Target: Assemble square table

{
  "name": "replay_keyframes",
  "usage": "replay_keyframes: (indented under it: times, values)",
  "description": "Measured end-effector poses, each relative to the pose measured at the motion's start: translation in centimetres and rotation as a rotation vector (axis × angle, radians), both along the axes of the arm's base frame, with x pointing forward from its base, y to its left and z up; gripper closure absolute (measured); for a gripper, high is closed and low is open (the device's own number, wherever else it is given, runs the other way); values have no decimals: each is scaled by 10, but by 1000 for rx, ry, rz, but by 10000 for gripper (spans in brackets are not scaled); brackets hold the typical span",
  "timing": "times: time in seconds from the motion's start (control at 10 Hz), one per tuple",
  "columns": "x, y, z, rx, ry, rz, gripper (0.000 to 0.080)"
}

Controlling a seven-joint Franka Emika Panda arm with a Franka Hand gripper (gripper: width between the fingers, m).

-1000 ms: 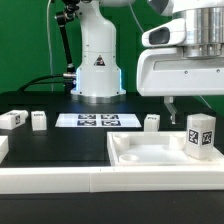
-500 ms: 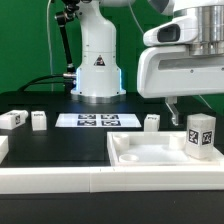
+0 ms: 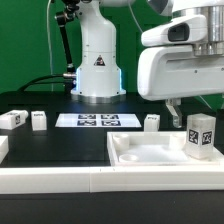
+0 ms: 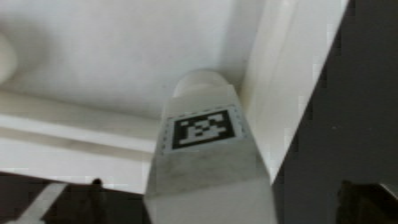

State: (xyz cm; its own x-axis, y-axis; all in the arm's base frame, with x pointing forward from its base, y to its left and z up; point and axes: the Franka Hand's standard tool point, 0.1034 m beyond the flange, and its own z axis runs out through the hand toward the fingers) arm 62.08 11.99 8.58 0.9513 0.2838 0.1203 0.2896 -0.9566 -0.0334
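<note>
The exterior view gives the layout. The tabletop [image 3: 140, 158] lies hollow side up on the black worktop [image 3: 60, 145] toward the exterior view's right, just behind the long white rail [image 3: 50, 182]. One leg [image 3: 202, 137] stands upright in the tabletop near its right end. Three more legs lie loose on the worktop: two [image 3: 13, 119] [image 3: 38, 119] at the exterior view's left and one [image 3: 152, 121] just behind the tabletop. The marker board [image 3: 97, 120] lies between them, in front of the robot base [image 3: 97, 65]. The end effector [image 3: 171, 108] hangs over the tabletop, beside the upright leg, but only one slim finger shows there, so its opening cannot be read from that side. The wrist view looks down along the same leg [image 4: 208, 130], whose tag faces the camera. The leg stands close against the tabletop's raised rim [image 4: 276, 60], with dark worktop beyond. Dim fingertips [image 4: 82, 198] show on either side of the leg, well apart and clear of it, so the end effector is spread wide and holds nothing.
</note>
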Motion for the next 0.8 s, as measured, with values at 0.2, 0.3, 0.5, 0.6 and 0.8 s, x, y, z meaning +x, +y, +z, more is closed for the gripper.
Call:
replay_keyframes:
  times: [0.2, 0.3, 0.5, 0.6, 0.8]
  values:
    - [0, 0, 0, -20, -7, 99, 151]
    - [0, -1, 0, -18, -6, 86, 163]
    - [0, -1, 0, -18, -6, 86, 335]
    - [0, -1, 0, -17, -5, 74, 335]
    - [0, -1, 0, -16, -5, 63, 511]
